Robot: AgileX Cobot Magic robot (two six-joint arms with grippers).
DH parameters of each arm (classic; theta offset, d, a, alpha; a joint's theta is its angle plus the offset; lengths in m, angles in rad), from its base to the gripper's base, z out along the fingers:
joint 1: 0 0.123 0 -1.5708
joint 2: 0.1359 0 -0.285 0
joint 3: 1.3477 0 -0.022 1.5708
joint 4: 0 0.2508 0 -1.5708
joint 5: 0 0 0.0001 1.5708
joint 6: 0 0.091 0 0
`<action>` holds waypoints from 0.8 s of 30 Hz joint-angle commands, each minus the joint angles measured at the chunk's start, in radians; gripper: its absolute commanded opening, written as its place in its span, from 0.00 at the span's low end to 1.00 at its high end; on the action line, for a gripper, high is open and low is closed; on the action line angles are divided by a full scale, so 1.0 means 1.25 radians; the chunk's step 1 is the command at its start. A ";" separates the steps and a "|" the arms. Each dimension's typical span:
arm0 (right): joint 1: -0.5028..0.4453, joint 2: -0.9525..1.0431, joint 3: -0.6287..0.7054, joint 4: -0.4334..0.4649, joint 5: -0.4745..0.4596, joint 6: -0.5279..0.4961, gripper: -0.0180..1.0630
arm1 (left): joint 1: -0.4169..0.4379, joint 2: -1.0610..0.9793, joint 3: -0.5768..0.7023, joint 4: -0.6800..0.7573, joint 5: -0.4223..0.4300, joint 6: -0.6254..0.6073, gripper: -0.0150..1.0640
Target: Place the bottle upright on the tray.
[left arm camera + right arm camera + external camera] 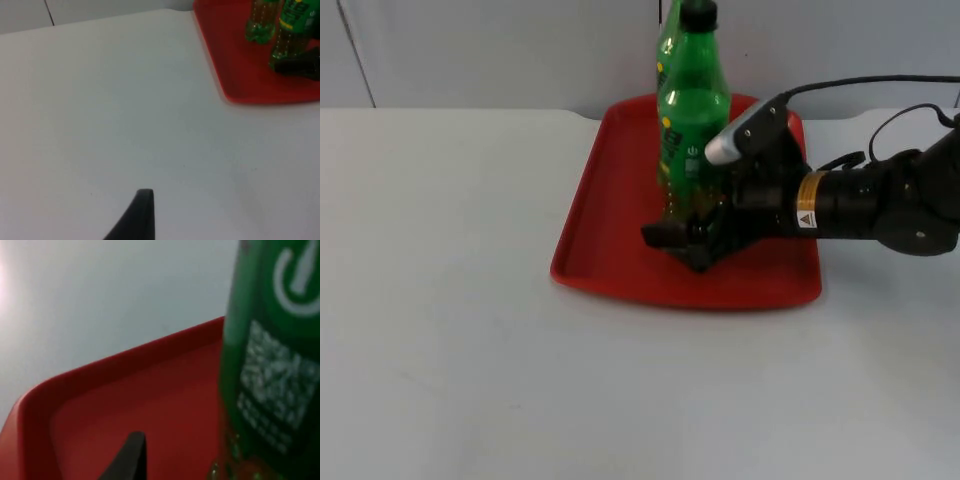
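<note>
A green plastic bottle [692,110] with a black cap stands upright on the red tray [610,200] at the table's far middle. My right gripper [682,245] reaches in from the right at the bottle's base, open, with its black fingers on either side of the lower body. In the right wrist view the bottle [270,365] rises close by, and a clear gap of tray [100,405] lies between it and one fingertip [131,455]. The left wrist view has the bottle [295,25] on the tray [235,75]. My left gripper [142,215] waits over bare table left of the tray.
A second green bottle [667,40] stands upright on the tray just behind the first, and it appears in the left wrist view too [260,22]. White table top [470,330] spreads wide to the left and in front of the tray. The grey partition wall closes off the far side.
</note>
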 commanded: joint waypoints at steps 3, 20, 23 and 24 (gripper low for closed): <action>-0.007 -0.027 0.003 -0.009 0.053 0.050 0.99 | 0.002 -0.003 0.003 0.001 -0.001 -0.005 0.99; -0.010 -0.241 0.144 -0.326 0.221 0.510 0.99 | 0.002 -0.003 0.003 0.001 -0.001 -0.005 0.99; -0.010 -0.282 0.161 -0.414 0.252 0.611 0.99 | 0.002 -0.003 0.003 0.001 -0.001 -0.005 0.99; -0.010 -0.305 0.173 -0.470 0.263 0.683 0.99 | 0.002 -0.003 0.003 0.001 -0.001 -0.005 0.99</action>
